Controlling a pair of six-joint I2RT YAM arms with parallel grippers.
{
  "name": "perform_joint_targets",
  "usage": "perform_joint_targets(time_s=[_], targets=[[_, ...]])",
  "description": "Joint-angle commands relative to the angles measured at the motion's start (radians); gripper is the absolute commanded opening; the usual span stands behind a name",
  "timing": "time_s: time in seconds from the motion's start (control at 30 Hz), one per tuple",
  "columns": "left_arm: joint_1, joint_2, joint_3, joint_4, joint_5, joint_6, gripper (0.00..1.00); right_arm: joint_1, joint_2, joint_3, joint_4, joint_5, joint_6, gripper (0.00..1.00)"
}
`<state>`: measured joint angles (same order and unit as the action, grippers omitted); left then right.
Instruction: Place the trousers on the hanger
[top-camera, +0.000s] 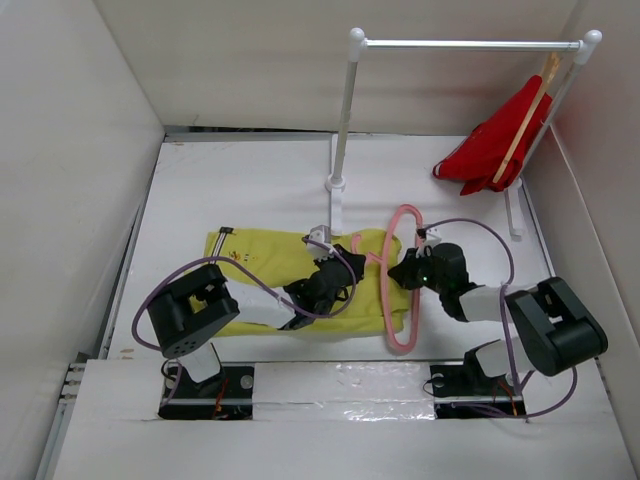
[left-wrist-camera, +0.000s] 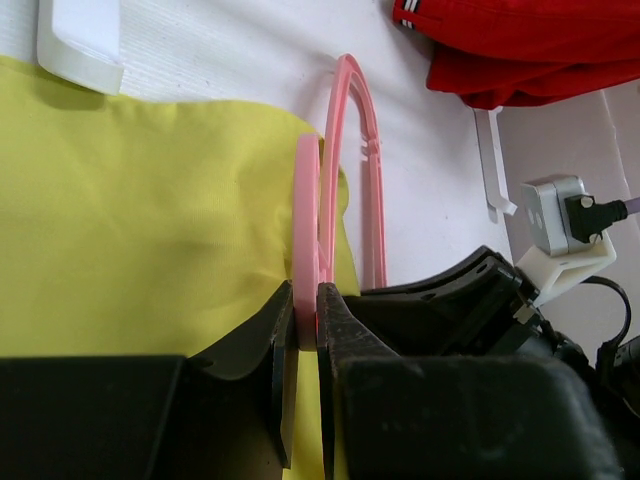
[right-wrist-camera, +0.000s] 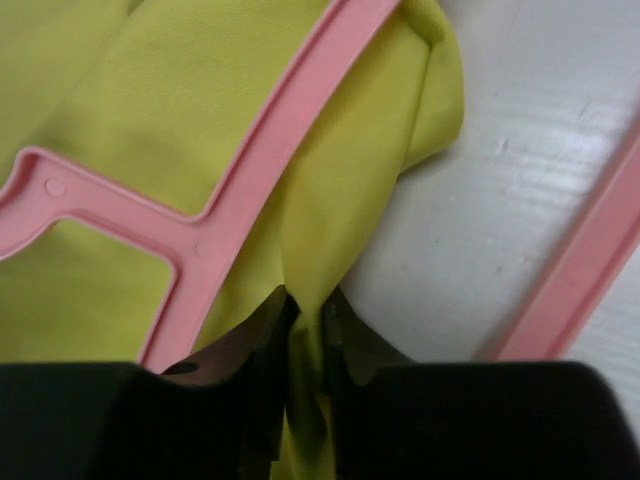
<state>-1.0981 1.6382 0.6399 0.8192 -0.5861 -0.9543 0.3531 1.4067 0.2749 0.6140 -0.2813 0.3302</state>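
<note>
The yellow-green trousers (top-camera: 270, 262) lie flat across the middle of the table, waistband end to the left. The pink hanger (top-camera: 400, 300) lies over their right end, part of its frame on the bare table. My left gripper (top-camera: 335, 275) is shut on the hanger's hook (left-wrist-camera: 306, 220), which stands edge-on between the black fingers (left-wrist-camera: 345, 330) above the trousers (left-wrist-camera: 140, 220). My right gripper (top-camera: 400, 268) is shut on a fold of the trousers (right-wrist-camera: 340, 200) at their right edge, the cloth pinched between its fingers (right-wrist-camera: 355, 330) beside a hanger bar (right-wrist-camera: 260, 150).
A white clothes rail (top-camera: 470, 45) stands at the back, its foot (top-camera: 336, 185) just behind the trousers. A red garment (top-camera: 490, 150) on a tan wooden hanger (top-camera: 525, 115) hangs at the rail's right end. White walls close in the table.
</note>
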Motion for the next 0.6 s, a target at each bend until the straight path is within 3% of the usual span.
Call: perform_joint_targets(time_s=[0.0, 0.03, 0.2, 0.33, 0.57], targets=[[-0.002, -0.047, 0.003, -0.040, -0.026, 0.055, 0.00, 0.009, -0.031, -0.039, -0.030, -0.084, 0.036, 0.05], [-0.002, -0.054, 0.000, -0.045, -0.030, 0.060, 0.00, 0.009, -0.055, -0.039, -0.046, -0.085, 0.036, 0.00], [-0.002, -0.112, -0.031, -0.103, -0.070, 0.083, 0.00, -0.063, -0.303, -0.005, -0.203, -0.049, -0.002, 0.00], [-0.002, -0.173, -0.055, -0.181, -0.104, 0.106, 0.00, -0.211, -0.478, 0.036, -0.363, -0.085, -0.043, 0.00], [-0.014, -0.239, -0.117, -0.264, -0.110, 0.131, 0.00, -0.390, -0.583, 0.148, -0.484, -0.171, -0.088, 0.00]])
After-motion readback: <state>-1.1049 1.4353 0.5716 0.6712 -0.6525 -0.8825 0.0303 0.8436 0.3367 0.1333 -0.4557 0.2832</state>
